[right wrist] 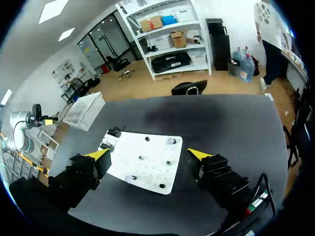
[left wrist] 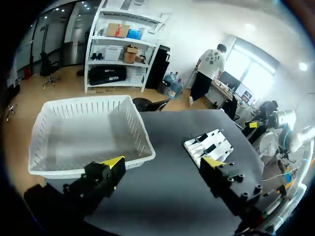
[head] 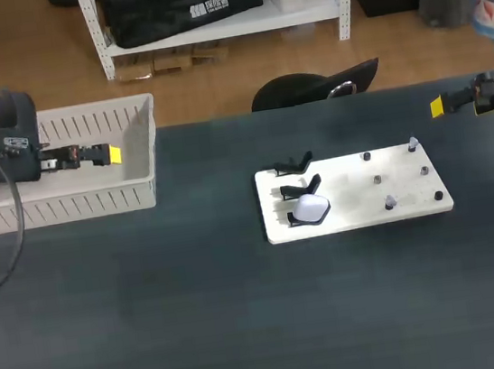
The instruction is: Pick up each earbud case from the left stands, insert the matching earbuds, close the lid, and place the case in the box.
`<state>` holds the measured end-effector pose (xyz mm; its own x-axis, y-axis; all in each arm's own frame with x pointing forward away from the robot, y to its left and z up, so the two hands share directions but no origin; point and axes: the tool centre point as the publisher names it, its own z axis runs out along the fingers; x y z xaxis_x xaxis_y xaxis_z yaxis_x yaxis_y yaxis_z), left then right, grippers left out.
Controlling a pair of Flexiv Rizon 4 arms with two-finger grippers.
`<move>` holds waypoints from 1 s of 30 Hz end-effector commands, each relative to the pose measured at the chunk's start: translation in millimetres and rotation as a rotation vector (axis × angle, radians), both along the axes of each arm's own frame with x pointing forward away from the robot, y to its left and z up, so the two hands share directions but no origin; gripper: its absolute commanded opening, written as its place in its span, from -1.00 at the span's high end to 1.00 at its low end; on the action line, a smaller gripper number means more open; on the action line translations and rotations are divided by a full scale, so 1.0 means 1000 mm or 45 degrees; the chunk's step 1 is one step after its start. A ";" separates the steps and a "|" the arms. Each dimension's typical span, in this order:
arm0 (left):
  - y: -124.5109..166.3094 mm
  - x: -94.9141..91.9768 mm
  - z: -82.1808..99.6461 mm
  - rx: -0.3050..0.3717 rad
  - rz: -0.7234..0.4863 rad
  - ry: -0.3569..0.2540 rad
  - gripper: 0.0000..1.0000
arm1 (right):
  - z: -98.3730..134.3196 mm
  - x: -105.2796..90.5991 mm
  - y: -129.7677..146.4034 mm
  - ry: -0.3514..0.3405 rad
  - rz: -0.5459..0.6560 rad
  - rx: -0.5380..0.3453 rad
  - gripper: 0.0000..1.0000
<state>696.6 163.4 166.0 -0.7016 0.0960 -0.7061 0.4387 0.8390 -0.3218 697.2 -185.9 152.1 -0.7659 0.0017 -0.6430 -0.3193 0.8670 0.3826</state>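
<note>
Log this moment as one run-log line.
left gripper open, at box | right gripper open, right of board | earbud case on board, untouched

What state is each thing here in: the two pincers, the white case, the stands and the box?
Left pincer: open, holding nothing.
Right pincer: open, holding nothing.
Earbud case: resting on its stand; lid too small to tell.
Other two stands: bare.
Box: nothing in it.

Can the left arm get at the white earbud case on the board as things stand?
Probably yes: the left claw hangs open over the basket, only bare table lies between it and the earbud case, and nothing covers the case.
</note>
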 end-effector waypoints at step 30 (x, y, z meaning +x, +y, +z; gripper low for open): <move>-0.065 -0.014 0.007 -0.034 -1.202 -0.669 -1.00 | -0.001 0.001 0.000 0.000 0.002 0.000 -1.00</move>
